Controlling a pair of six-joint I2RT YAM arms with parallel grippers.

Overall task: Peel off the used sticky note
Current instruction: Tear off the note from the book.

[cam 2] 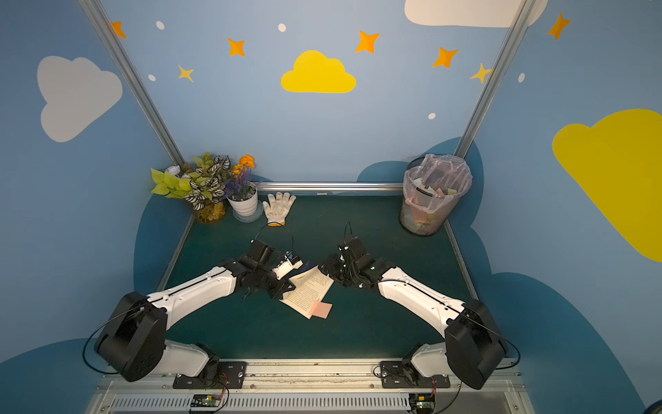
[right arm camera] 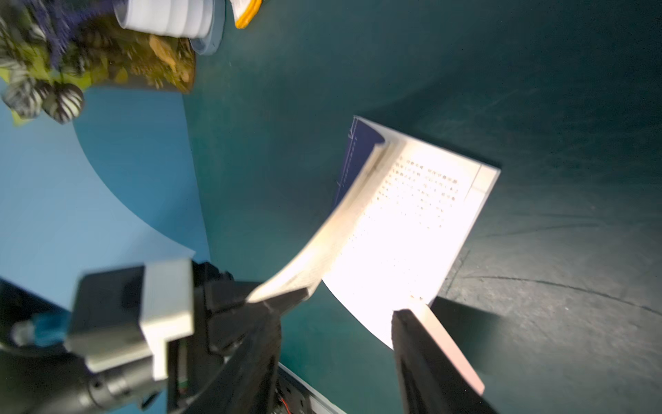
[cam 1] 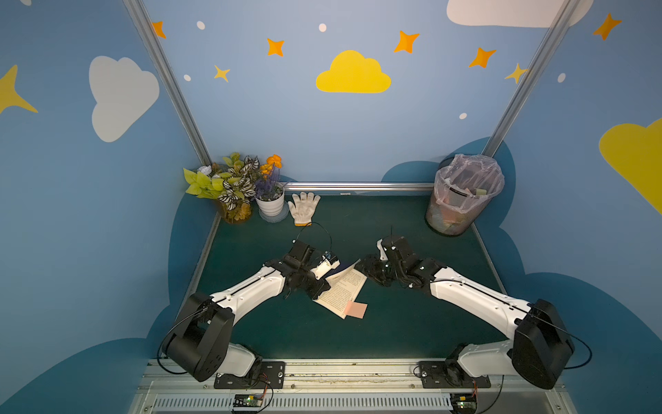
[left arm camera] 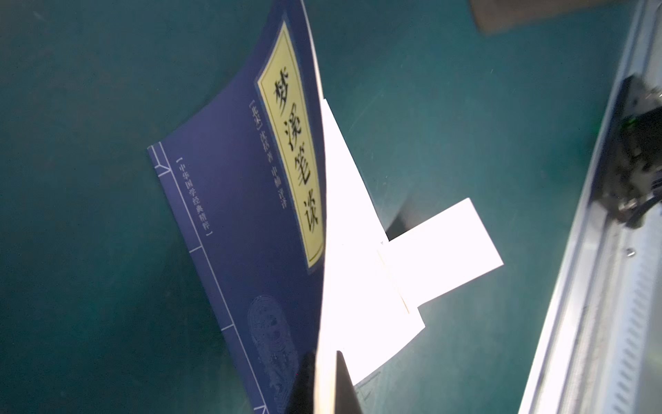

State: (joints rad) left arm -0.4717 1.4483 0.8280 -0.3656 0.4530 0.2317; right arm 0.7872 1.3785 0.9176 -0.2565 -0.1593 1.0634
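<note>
In the middle of the dark green table mat (cam 1: 412, 315), between both arms: an open paperback book (cam 1: 344, 290), visible in both top views (cam 2: 308, 291), turned at an angle to the table edges. Blue cover with a yellow title label in Chinese characters, clear in the left wrist view (left arm camera: 233, 200). Printed page facing up, bright in the right wrist view (right arm camera: 412, 222).

Pink sticky note (cam 1: 357, 309): attached at the corner of the open page nearest to the robot base, reaching out past the book edge over the mat. Same place in a top view (cam 2: 322, 309). Washed out to white in the left wrist view (left arm camera: 444, 251); only a pink strip beside one dark finger in the right wrist view (right arm camera: 462, 355). Not peeled off yet.

As for the left gripper (cam 1: 321, 289): closed tight on a bundle of pages together with the cover, on the book side toward the left arm. Bundle curved up off the mat, with the dark fingers (left arm camera: 345, 389) pressed on it. Same grip visible from the right wrist camera (right arm camera: 283, 297).

As for the right gripper (cam 1: 366, 267): just beside the far right corner of the book, low over the mat. Jaws standing apart, holding nothing. Touching the page or not: cannot tell.

At the back of the table, well apart from the book: a mesh waste bin (cam 1: 462, 200) with a plastic liner in the right corner, a white work glove (cam 1: 303, 207), then a white flower pot (cam 1: 269, 202) and plants (cam 1: 229, 186) in the left corner.
</note>
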